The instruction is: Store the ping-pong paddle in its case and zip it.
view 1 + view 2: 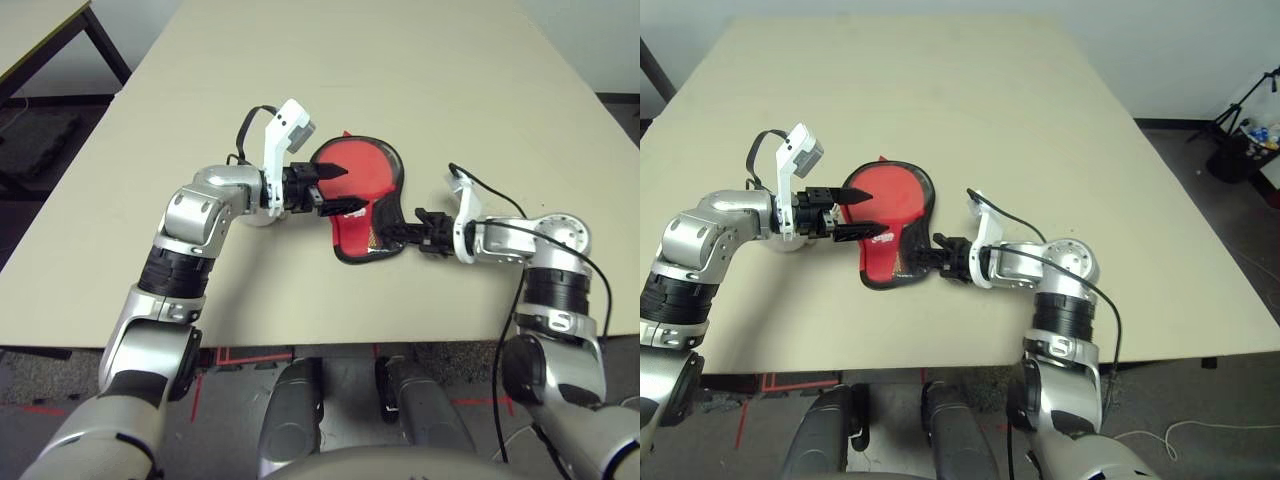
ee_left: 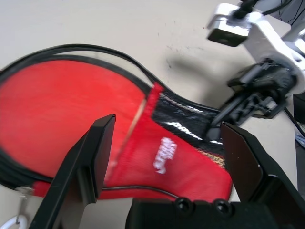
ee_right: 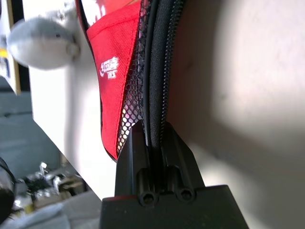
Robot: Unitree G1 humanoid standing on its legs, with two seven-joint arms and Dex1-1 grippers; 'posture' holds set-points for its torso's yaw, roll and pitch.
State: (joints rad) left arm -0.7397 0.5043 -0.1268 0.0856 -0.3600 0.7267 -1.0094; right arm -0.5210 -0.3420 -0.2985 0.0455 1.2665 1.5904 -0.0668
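The red case (image 1: 362,168) with black trim lies flat on the table, its round end away from me and its narrow end toward me. A red pocket with a white logo (image 2: 164,153) and black mesh covers the narrow end. I cannot tell the ping-pong paddle apart from the case's red round face. My left gripper (image 1: 351,190) hovers open over the middle of the case, reaching in from the left. My right gripper (image 1: 388,236) is shut on the case's black zip edge (image 3: 153,86) at the narrow end. A white pom-pom (image 2: 6,223) lies by the case.
The beige table (image 1: 420,70) stretches far beyond the case, and its front edge runs just below my arms. A second table (image 1: 40,30) stands off to the far left. Dark gear (image 1: 1240,150) sits on the floor at the right.
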